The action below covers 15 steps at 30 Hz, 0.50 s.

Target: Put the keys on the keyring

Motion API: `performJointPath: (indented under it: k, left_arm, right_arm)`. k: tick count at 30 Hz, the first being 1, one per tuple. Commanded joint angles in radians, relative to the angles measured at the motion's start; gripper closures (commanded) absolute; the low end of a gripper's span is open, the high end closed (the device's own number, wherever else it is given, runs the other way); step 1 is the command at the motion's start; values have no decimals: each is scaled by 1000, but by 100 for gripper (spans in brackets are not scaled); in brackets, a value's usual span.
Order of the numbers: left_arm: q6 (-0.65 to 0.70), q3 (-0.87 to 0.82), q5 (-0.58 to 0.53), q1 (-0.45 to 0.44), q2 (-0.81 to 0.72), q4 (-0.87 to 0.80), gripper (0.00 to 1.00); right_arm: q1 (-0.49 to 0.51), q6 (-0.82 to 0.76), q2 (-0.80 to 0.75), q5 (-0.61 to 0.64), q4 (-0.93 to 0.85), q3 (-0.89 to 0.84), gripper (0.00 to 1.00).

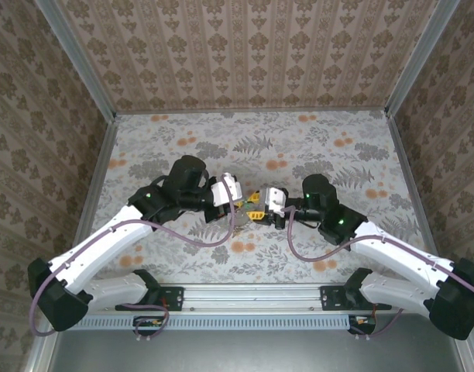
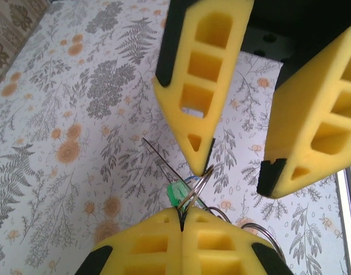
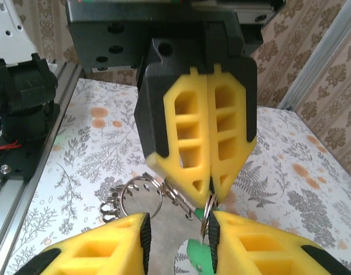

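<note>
1. The two arms meet at the middle of the flower-patterned table (image 1: 322, 147), fingertips nearly touching, raised off the surface.
2. The left gripper (image 2: 182, 215) has its yellow pads pressed flat together. A small metal ring (image 2: 201, 182) comes out of the seam between them, so it is pinching that ring.
3. The green key (image 2: 176, 195) shows its head just beside the same seam, touching the near side of the ring. Whether the pads also catch the key itself I cannot tell.
4. A flat grey disc shows as a thin dark line running up and to the left from the green key, out over the table. In the left wrist view it looks straight, as the disc is seen edge-on.
5. The right gripper (image 3: 178, 224) faces the left one head-on with its fingers spread and a clear gap between them. It holds nothing.
6. In the left wrist view one right fingertip (image 2: 199, 156) comes down to the top of the pinched ring – touching it or just short of it; the view is too tight to say which. The other finger stands well to the side.
7. From the right wrist camera the pinched ring hangs edge-on under the tips of the left gripper, close against the inner edge of one right finger.
8. More metal rings (image 3: 132, 193) cluster beside the left gripper's tips on the side toward the aluminium rail – several loops overlapping, with small metal pieces among them too tangled to tell apart.
</note>
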Motion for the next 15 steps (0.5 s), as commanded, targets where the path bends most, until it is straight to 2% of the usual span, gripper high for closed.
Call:
performJointPath:
  k: [1,5,13,15]
  left_arm:
    - [13,35,-21,-10,7,-19,100]
    - [8,31,-13,-11,8,-9,100]
    - [10,30,-2,-11,0,-1,100]
    - [10,29,1,-10,2,1,100]
  right_arm:
    - [9,-68,6,17,-124,67,65]
    - [10,-70,41,22,-167,104,69]
    - [11,-42,83,59,-190,118,70]
    - [12,-36,86,62,-194,121,78]
